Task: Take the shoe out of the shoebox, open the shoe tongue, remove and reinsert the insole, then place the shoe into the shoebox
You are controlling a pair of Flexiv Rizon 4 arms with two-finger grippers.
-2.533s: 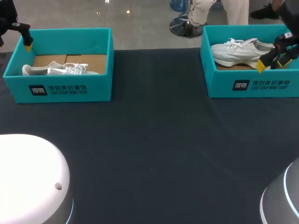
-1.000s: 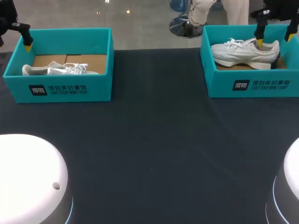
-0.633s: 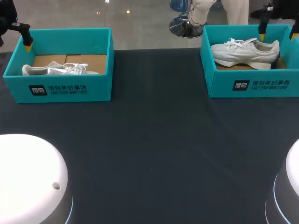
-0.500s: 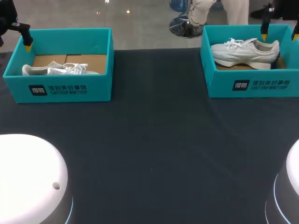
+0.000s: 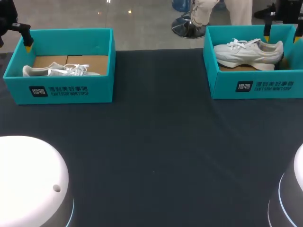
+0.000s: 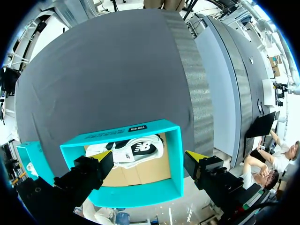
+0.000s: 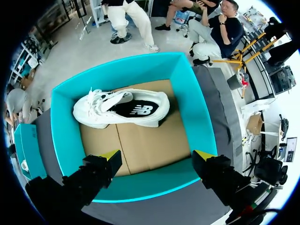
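Two teal shoeboxes stand at the table's far side, each with a white sneaker on brown cardboard. My right gripper (image 5: 282, 32) hangs open above the heel end of the right shoe (image 5: 248, 51) in the right box (image 5: 258, 86). In the right wrist view the right gripper (image 7: 157, 156) is open over the box's near wall (image 7: 154, 185), and the shoe (image 7: 122, 108) lies ahead of it. My left gripper (image 6: 149, 157) is open above the left box (image 6: 136, 192), whose shoe (image 6: 133, 150) lies beneath. One left fingertip (image 5: 28, 46) shows over the left box (image 5: 59, 90).
The left shoe (image 5: 57, 71) rests against its box's front wall. Dark tablecloth (image 5: 156, 142) spreads wide between and in front of the boxes. Two white rounded robot parts (image 5: 33, 179) fill the near corners.
My right gripper has swung from the right box's front right corner to above the shoe's heel and come down. The left arm has stayed still.
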